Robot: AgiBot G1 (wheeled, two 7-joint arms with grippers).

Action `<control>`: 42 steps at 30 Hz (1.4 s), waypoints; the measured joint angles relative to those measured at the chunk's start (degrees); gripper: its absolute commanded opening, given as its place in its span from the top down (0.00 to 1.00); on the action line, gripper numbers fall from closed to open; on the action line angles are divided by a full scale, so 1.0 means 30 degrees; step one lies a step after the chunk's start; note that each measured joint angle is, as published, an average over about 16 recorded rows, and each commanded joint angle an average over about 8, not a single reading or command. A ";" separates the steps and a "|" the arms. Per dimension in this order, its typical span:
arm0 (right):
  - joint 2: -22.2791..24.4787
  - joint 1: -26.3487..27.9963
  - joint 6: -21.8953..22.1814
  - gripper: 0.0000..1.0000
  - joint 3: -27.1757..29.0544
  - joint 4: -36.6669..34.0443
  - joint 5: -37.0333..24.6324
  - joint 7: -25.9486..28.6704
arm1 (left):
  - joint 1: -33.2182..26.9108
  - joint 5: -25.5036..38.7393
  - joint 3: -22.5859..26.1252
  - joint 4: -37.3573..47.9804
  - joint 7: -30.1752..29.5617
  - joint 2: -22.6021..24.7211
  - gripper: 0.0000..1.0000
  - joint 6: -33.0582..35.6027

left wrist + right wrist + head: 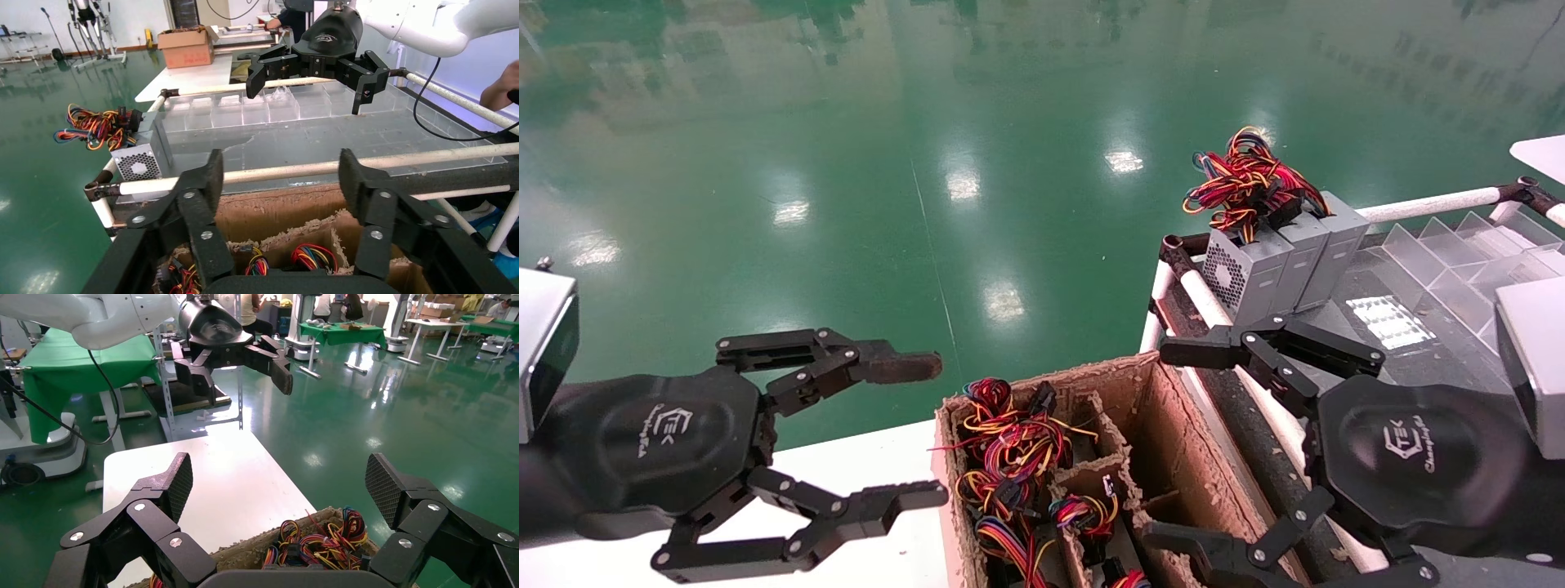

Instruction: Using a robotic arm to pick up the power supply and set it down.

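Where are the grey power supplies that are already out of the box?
In the head view, the grey power supplies stand in a row at the far-left corner of the rack on the robot's right, just beyond the open right gripper and the cardboard box.

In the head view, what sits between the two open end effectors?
The cardboard box with dividers lies between the left end effector and the right end effector. Bundles of coloured wires fill its compartments. The head view shows this.
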 measured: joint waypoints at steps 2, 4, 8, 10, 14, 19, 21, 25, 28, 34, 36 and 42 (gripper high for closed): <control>0.0000 0.0000 0.0000 0.00 0.0000 0.0000 0.0000 0.0000 | 0.0000 -0.0001 0.0000 0.0000 0.0000 0.0000 1.00 -0.0002; 0.0000 0.0000 0.0000 0.00 0.0000 0.0000 0.0000 0.0000 | 0.0000 -0.0002 0.0000 0.0000 0.0000 0.0000 1.00 -0.0003; 0.0000 0.0000 0.0000 0.00 0.0000 0.0000 0.0000 0.0000 | 0.0000 -0.0003 0.0000 0.0000 0.0000 0.0000 1.00 -0.0005; 0.0000 0.0000 0.0000 0.00 0.0000 0.0000 0.0000 0.0000 | 0.0000 -0.0005 0.0000 0.0000 0.0000 0.0000 1.00 -0.0006; 0.0000 0.0000 0.0000 0.00 0.0000 0.0000 0.0000 0.0000 | 0.0000 -0.0009 0.0000 0.0000 0.0000 0.0000 1.00 -0.0009; 0.0000 0.0000 0.0000 0.00 0.0000 0.0000 0.0000 0.0000 | 0.0000 -0.0012 0.0001 0.0000 0.0001 0.0000 1.00 -0.0010; 0.0000 0.0000 0.0000 0.00 0.0000 0.0000 0.0000 0.0000 | 0.0000 -0.0013 0.0001 0.0000 0.0001 0.0000 1.00 -0.0010; 0.0000 0.0000 0.0000 0.00 0.0000 0.0000 0.0000 0.0000 | 0.0000 -0.0014 0.0001 0.0000 0.0001 0.0000 1.00 -0.0010; 0.0000 0.0000 0.0000 0.00 0.0000 0.0000 0.0000 0.0000 | 0.0000 -0.0014 0.0001 0.0000 0.0001 0.0000 0.95 -0.0010; 0.0000 0.0000 0.0000 0.00 0.0000 0.0000 0.0000 0.0000 | -0.0001 -0.0014 0.0001 0.0000 0.0001 -0.0001 0.20 -0.0010; 0.0000 0.0000 0.0000 0.00 0.0000 0.0000 -0.0001 0.0000 | -0.0001 -0.0014 0.0000 0.0000 0.0001 0.0000 0.00 -0.0010; 0.0015 -0.0013 0.0048 0.00 -0.0006 -0.0034 -0.0048 0.0001 | -0.0002 -0.0014 0.0002 0.0002 0.0002 0.0000 0.00 -0.0009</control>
